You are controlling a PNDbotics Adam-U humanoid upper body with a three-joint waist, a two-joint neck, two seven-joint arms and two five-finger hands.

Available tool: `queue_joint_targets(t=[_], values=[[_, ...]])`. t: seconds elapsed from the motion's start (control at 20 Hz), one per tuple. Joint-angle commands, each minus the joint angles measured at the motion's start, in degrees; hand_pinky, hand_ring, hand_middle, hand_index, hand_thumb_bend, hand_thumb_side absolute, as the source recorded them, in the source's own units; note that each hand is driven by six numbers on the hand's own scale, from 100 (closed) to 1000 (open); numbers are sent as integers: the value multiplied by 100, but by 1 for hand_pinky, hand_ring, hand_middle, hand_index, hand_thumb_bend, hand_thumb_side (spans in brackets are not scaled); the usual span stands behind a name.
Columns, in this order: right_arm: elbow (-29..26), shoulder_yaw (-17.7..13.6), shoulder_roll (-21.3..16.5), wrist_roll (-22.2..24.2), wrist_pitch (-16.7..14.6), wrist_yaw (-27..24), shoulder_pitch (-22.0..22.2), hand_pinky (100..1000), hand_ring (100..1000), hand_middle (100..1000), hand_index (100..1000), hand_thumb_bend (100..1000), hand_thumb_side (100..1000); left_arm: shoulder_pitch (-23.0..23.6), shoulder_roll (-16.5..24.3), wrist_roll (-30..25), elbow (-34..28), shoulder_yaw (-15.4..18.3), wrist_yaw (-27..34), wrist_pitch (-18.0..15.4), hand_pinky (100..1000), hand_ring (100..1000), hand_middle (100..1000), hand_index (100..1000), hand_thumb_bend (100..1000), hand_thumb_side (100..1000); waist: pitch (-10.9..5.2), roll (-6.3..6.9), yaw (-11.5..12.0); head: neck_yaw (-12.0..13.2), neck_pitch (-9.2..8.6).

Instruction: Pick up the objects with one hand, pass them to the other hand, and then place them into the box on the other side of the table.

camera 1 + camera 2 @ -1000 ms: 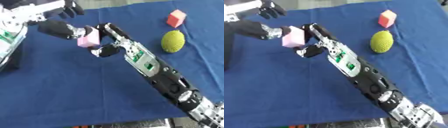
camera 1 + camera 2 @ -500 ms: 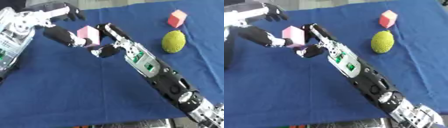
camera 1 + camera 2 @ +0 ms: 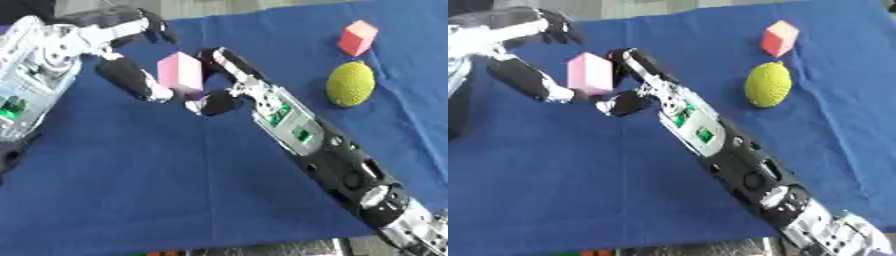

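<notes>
Blue tabletop [image 3: 131, 190], covered edge to edge by a cloth and lying slightly askew in both eye views. The right arm [image 3: 315, 145] crosses it on a long diagonal from the lower right corner toward the upper middle; its casing is black with silver joints, and a pale panel with green markings sits along the forearm. The left arm [image 3: 35, 70] enters from the upper left, mostly white and silver, with dark finger segments.

Left hand [image 3: 131, 80]: spread, with one dark finger reaching down and to the right so that its pale tip lies at the lower left corner of the pink block [image 3: 180, 72], and other fingers arching above and to the left of the block, clear of it. Whether the lower fingertip actually touches the block cannot be told.

Right hand [image 3: 633, 82]: pinching the pink block, one finger running up along the block's right face and the thumb curled beneath its lower edge.

The pink block, an upright box shape, is held above the cloth between the two hands, in the upper middle-left of the view.

Yellow-green fruit [image 3: 766, 85]: oval, rough-skinned, resting on the cloth to the right of the right arm, well apart from both hands.

Red block [image 3: 779, 38]: a small cube, resting flat at an angle, near the far right of the tabletop, just beyond the fruit and not touching it.
</notes>
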Motion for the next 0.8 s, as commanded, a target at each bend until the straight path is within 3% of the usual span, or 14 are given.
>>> queue_joint_targets(t=[0.05,0.8], values=[[-121,-15,1,32,2,-56,-99,772,561,487,532,185,100,-84,36,4,-15,72,-135,-99,877,863,830,856,615,345,-131,-1,-5,26,31],[-235,69,-62,75,-49,-56,-98,771,563,489,532,170,100,-163,-159,-3,439,11,-558,-279,872,859,828,855,628,332,-130,21,9,38,31]])
